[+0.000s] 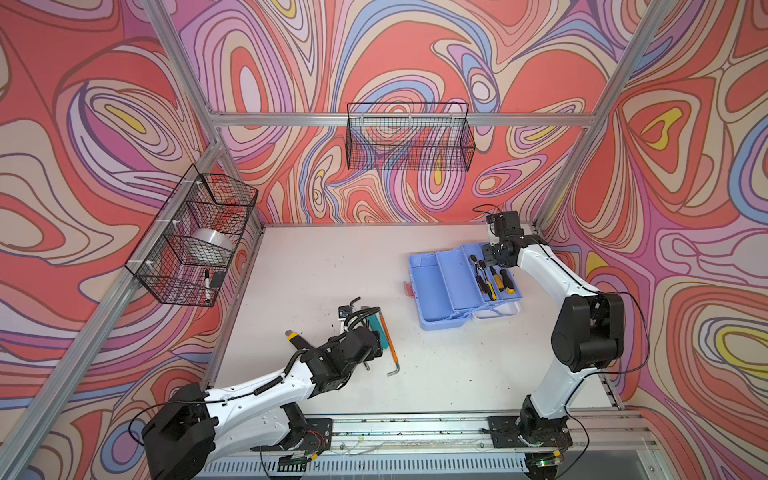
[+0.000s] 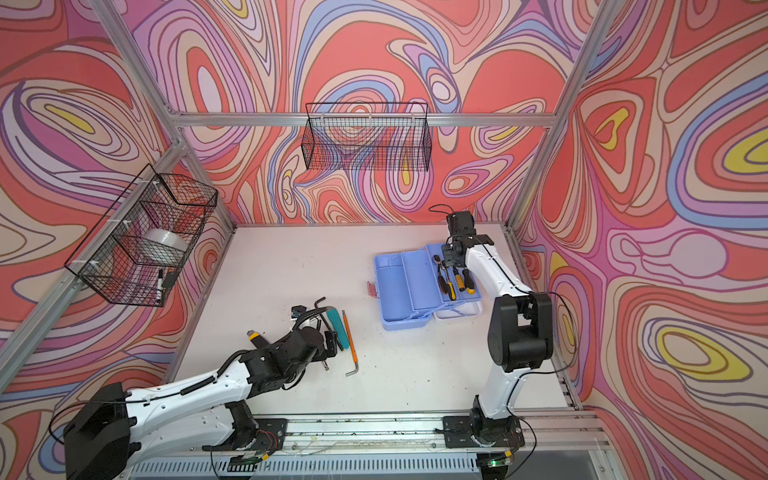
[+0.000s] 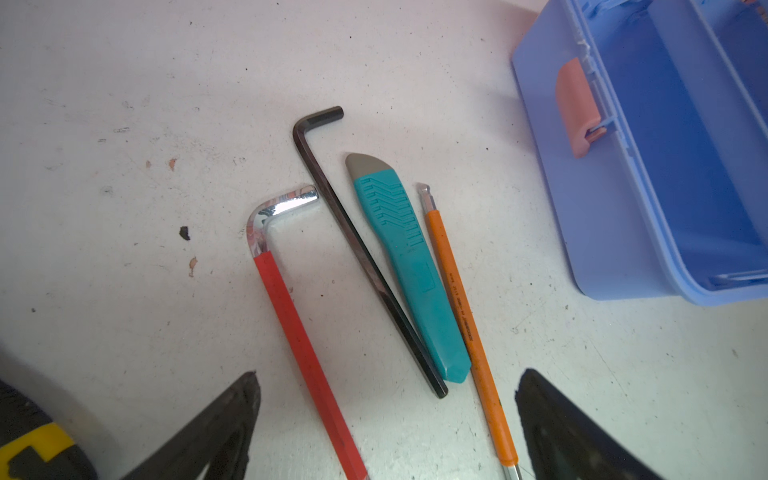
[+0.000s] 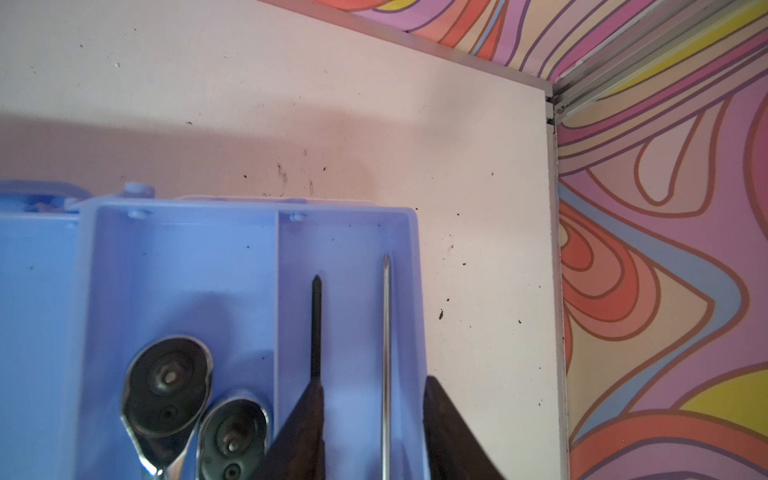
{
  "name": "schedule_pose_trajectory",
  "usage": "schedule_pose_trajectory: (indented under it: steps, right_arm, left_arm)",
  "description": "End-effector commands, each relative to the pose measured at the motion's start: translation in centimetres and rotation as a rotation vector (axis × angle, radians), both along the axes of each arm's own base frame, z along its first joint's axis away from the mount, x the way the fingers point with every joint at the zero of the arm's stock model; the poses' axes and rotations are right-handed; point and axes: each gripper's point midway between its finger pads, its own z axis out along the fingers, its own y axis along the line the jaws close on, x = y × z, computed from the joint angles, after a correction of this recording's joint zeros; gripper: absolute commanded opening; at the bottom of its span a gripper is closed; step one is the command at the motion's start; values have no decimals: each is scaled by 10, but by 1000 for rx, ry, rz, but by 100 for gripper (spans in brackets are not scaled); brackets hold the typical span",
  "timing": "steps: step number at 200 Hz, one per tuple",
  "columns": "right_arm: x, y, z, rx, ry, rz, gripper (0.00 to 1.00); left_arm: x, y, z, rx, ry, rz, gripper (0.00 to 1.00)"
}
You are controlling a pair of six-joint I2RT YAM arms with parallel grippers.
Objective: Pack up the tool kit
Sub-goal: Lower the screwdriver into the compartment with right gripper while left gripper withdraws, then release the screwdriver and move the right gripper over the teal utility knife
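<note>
The right pincer (image 4: 372, 380) hangs over the outer compartment of the blue divided tray (image 4: 187, 257). Its jaws are parted and released, straddling a silver screwdriver shaft (image 4: 386, 332) without pinching it, likely because that tool is meant to lie there. The left pincer (image 3: 388, 374) is spread wide and empty above the loose tools, placed, I judge, to come down across one shaft.

The scuffed white desk (image 1: 332, 270) carries everything. The light blue rectangular plastic tool kit (image 1: 432, 291) sits at the desk's far right, close to the right arm. Its lid is open and the tray is swung aside, so the deep base is reachable too.

Two steel ratchet heads (image 4: 166, 386) share one tray compartment. A black screwdriver shaft (image 4: 316, 324) lies lengthwise beside the silver one, which is how they fit.

Near the left arm, side by side for easy picking, lie a red-sleeved chrome hex key (image 3: 299, 332), a black hex key (image 3: 353, 249), a teal plastic utility knife (image 3: 407, 266) and a thin orange-sleeved hex key (image 3: 461, 311).
</note>
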Motion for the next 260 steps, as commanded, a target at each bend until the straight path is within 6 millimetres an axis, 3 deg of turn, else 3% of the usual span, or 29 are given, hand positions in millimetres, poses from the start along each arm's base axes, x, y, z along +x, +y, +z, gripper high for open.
schedule_pose_trajectory:
  steps: [1,40,90,126,168,213,260]
  right_arm:
    - [-4,4,26,52,-65,-21,46]
    - [-13,16,46,148,-120,-10,53]
    - [-35,51,66,387,-209,63,73]
    - [-56,77,64,450,-214,85,73]
    - [-80,123,52,485,-185,108,69]
    - [-106,194,36,492,-158,212,65]
    - [-126,247,26,514,-133,281,61]
  left_arm:
    - [-1,8,-3,17,9,30,97]
    - [-2,10,-5,20,14,38,97]
    - [-5,22,-8,16,12,91,98]
    - [-8,30,-9,16,11,115,99]
    - [-14,44,-14,48,36,161,100]
    - [-17,56,-16,57,46,207,100]
    - [-23,71,-17,79,56,254,100]
